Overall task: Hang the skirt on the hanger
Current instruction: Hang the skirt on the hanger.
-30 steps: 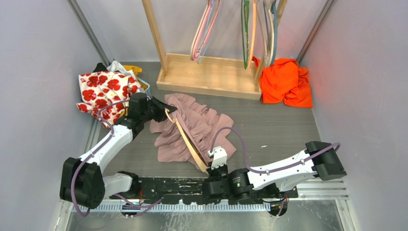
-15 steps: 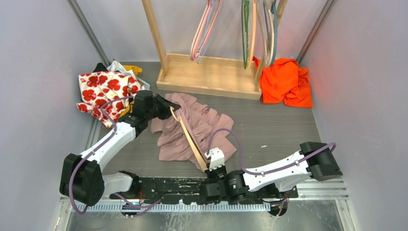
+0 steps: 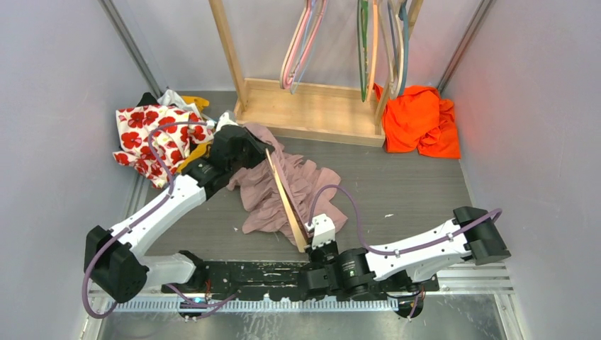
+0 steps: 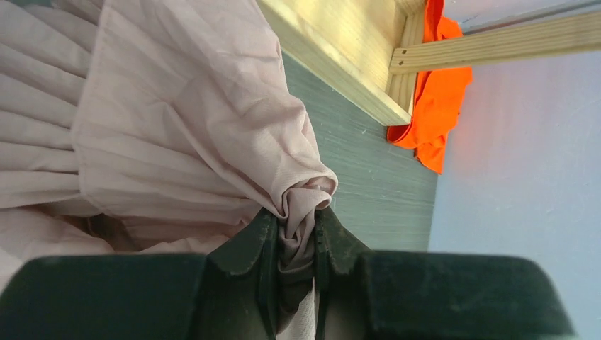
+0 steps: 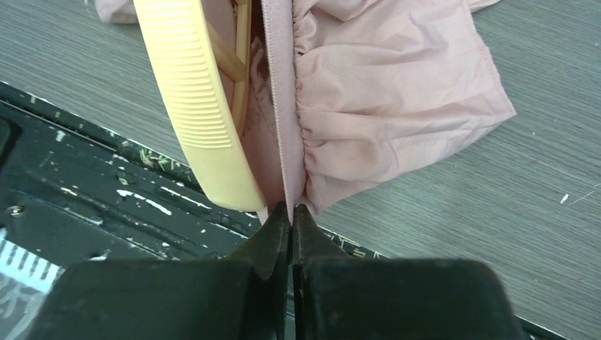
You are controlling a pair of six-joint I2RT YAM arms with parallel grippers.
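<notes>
The pale pink pleated skirt (image 3: 283, 185) lies bunched on the grey table. A cream hanger (image 3: 285, 202) runs through it, from near my left gripper down to my right gripper. My left gripper (image 3: 249, 145) is shut on a bunched fold of the skirt (image 4: 298, 219), lifted above the table. My right gripper (image 3: 317, 241) is shut on the skirt's waistband edge (image 5: 289, 191), with the ribbed end of the hanger (image 5: 191, 99) just left of its fingers.
A wooden rack (image 3: 308, 113) with several hangers (image 3: 301, 42) stands at the back. An orange garment (image 3: 419, 120) lies at the back right and a red-flowered garment (image 3: 150, 134) at the back left. Grey walls close both sides.
My left gripper has moved back and to the right, lifting the skirt's far end. The hanger has swung more upright with it. The right gripper has held its grip in place.
</notes>
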